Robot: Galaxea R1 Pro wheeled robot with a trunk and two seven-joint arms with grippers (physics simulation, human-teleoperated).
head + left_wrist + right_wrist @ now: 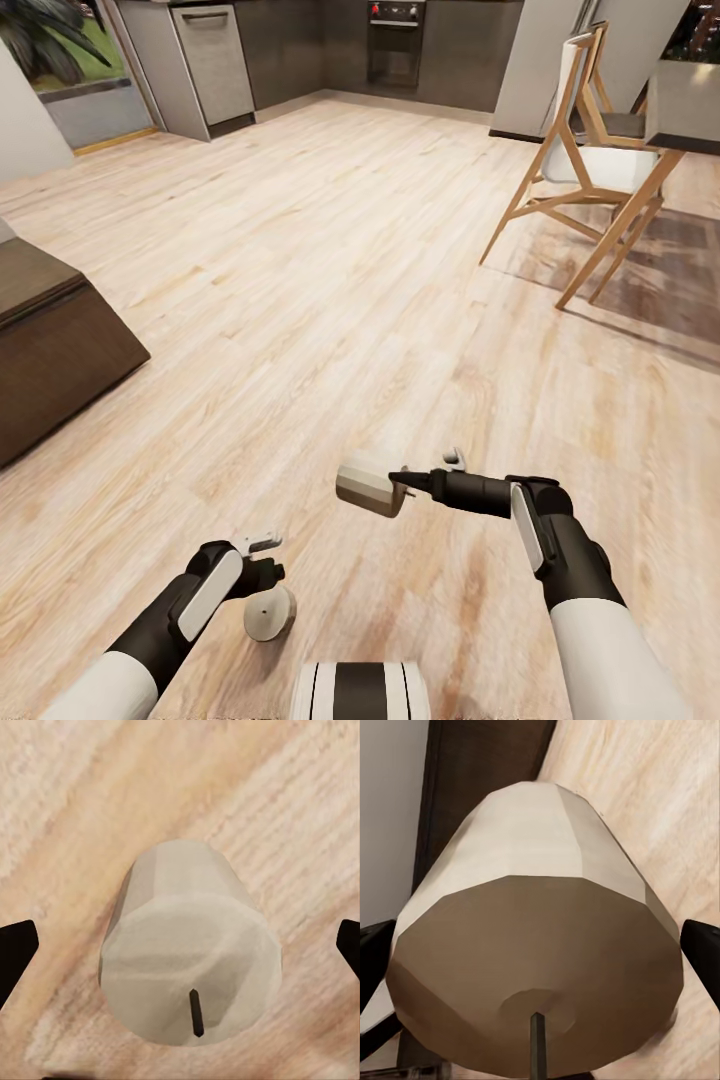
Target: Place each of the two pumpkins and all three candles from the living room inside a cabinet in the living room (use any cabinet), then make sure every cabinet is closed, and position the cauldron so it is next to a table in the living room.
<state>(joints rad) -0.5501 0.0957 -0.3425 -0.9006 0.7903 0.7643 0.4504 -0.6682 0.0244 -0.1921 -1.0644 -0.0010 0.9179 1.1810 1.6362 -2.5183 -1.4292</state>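
Room: pale wood floor (330,250) all around, grey kitchen units at the far end, a wooden chair (590,150) off to the right.
Right gripper (405,487): clamped on a candle (368,485), held sideways and pointing left; the right wrist view looks straight at the wick end of that candle (536,945), a dark finger at each side.
Left gripper (262,575): low at the robot's left, open over a second candle (270,613); in the left wrist view this candle (191,952) sits between two dark fingertips (15,949) at the frame edges, wick toward the camera.
Cabinet (50,340): dark brown corner at the left edge, well apart from both arms; its front here looks flush, though I can't tell for sure.
Step in hand: my read, picking up a second candle with the left gripper while the right holds one.
Doing it well: close the left gripper on its candle first, then turn the base left and square up to the cabinet front. Keep both grips firm and the arms tucked in while rolling. Both claws will then be full, so one candle probably has to be parked before a front can be pulled out.
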